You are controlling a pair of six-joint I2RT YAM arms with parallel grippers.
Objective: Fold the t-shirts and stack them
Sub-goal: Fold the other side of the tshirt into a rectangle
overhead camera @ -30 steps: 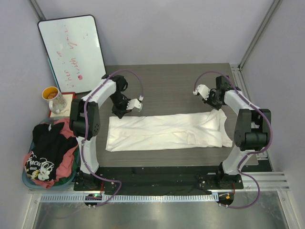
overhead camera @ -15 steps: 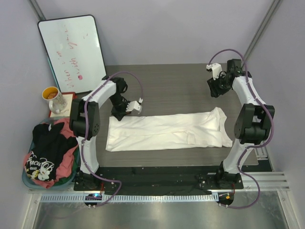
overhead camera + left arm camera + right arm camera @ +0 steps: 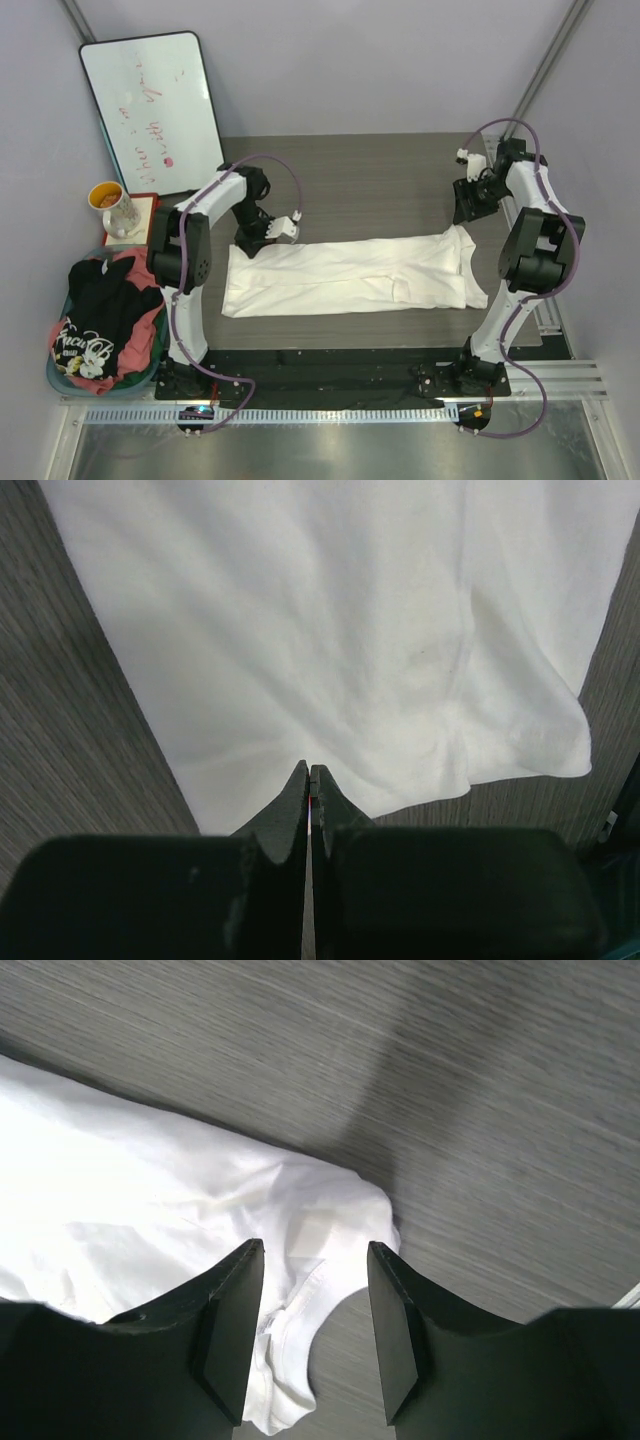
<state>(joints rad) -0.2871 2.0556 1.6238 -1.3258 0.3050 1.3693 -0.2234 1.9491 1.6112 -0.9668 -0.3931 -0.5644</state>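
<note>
Okay, your left claw (image 3: 309, 772) is pressed together over the white shirt (image 3: 350, 275) at its left end; your right claw (image 3: 315, 1260) is spread, empty, above its right end.

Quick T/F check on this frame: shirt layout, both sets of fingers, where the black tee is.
1. The white short-sleeved t-shirt lies as a long folded strip on the dark wood-grain table. True.
2. The right gripper is clamped on the shirt's collar. False: its fingers stand open with nothing between them, above the collar end.
3. The left gripper has its fingers shut, at the white shirt's edge. True.
4. The black t-shirt with pale lettering lies on the table beside the white one. False: it sits in the teal-rimmed laundry basket off the table's left side.
</note>
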